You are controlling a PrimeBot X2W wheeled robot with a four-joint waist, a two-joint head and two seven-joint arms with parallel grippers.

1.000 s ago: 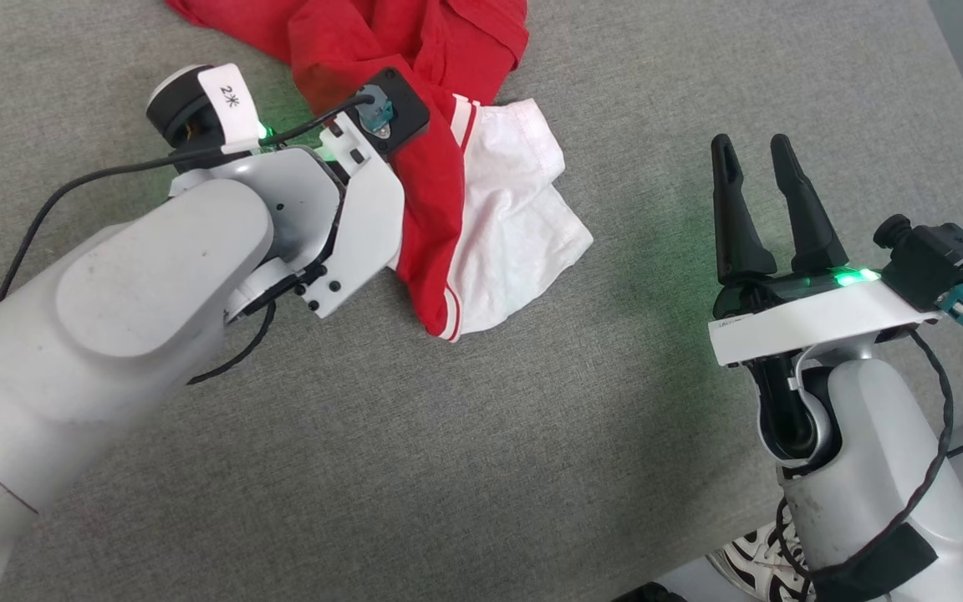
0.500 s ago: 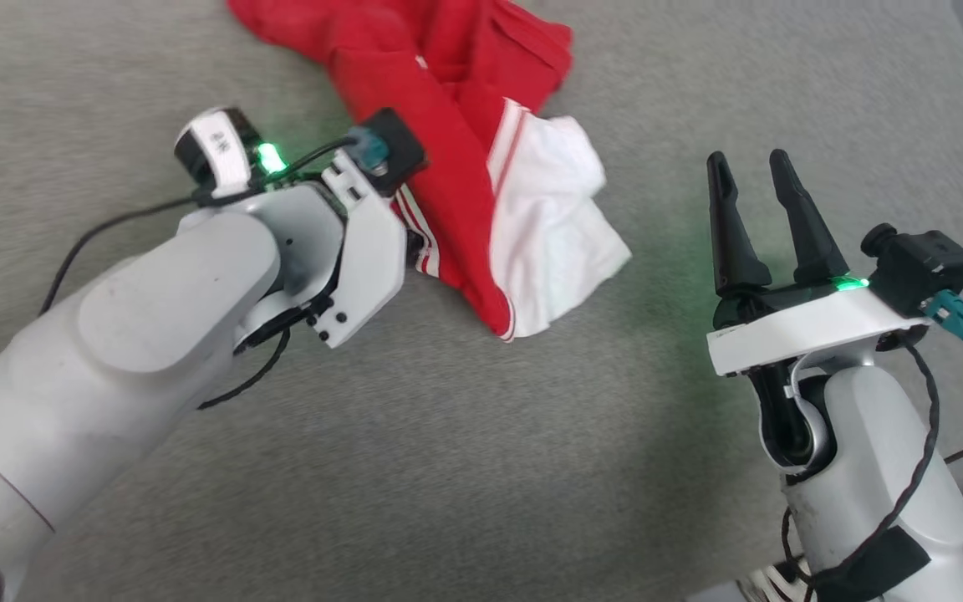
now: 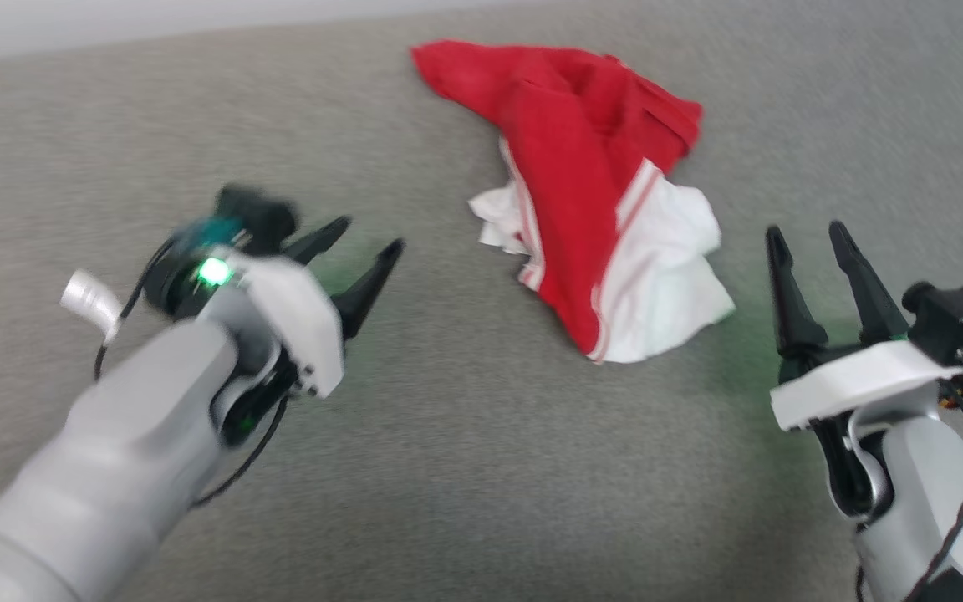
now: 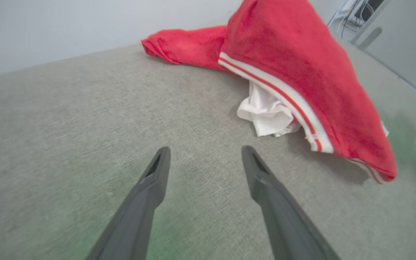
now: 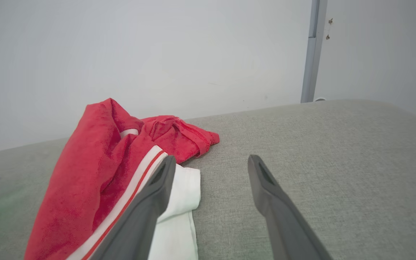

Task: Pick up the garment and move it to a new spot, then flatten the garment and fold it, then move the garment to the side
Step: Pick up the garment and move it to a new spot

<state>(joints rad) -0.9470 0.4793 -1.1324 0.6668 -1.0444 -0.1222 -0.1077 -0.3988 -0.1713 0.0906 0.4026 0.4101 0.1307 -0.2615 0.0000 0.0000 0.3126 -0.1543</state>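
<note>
Grey fabric surface (image 3: pixel 465 468), pale wall (image 5: pixel 121 54) behind. Garment (image 3: pixel 590 167) bunched in a heap toward the far middle, red body draped over white sleeve ends (image 3: pixel 665 284), held by neither arm. Judged step: flatten. Best done by pinching two well-separated edges, hem or shoulders, and drawing them apart low over the surface; not by the sleeve ends alone: risk of dragging the heap. Left gripper (image 3: pixel 371 233) well to the heap's left, fingers spread, empty, aimed toward it. Right gripper (image 3: pixel 806 228) near the sleeve ends, not touching, fingers parted, empty, pointing up the head view.
</note>
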